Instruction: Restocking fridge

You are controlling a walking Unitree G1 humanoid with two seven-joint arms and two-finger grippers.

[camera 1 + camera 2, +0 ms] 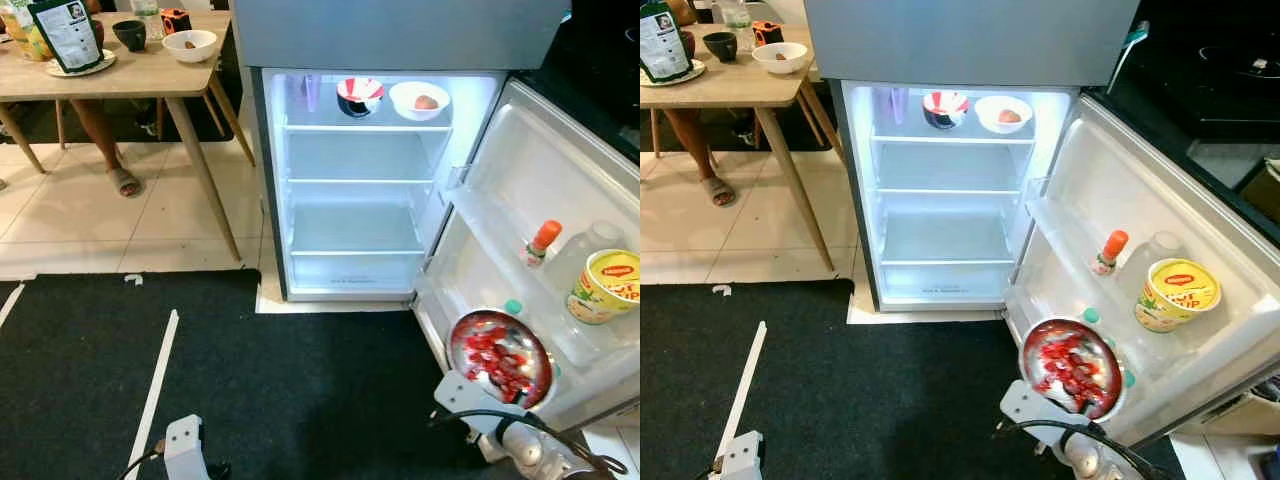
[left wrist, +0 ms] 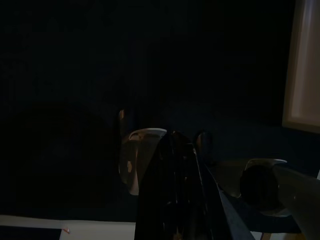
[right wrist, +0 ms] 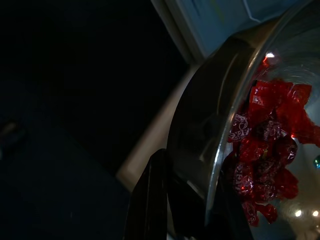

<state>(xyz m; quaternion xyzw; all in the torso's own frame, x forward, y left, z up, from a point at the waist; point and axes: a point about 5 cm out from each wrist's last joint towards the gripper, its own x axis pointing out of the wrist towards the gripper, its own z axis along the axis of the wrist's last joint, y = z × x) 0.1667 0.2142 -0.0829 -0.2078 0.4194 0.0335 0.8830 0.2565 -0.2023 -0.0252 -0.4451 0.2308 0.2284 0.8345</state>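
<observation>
Steel bowl (image 1: 500, 358) (red sweets) in right gripper (image 3: 187, 210) — two bowls (image 1: 419, 99) on top shelf (image 1: 365, 127)

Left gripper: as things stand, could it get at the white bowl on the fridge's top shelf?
Probably yes: the fridge is open, the white bowl stands unblocked, and the left gripper carries nothing visible, though it hangs low.

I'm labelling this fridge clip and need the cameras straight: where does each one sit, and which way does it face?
Left eye, head: down at the open fridge; both arms at the lower edge.
Right eye, head: same scene; shares the steel bowl of red sweets.
Left wrist: dark; along the left gripper.
Right wrist: along the right gripper clamping the bowl's rim, shared with both eyes.
</observation>
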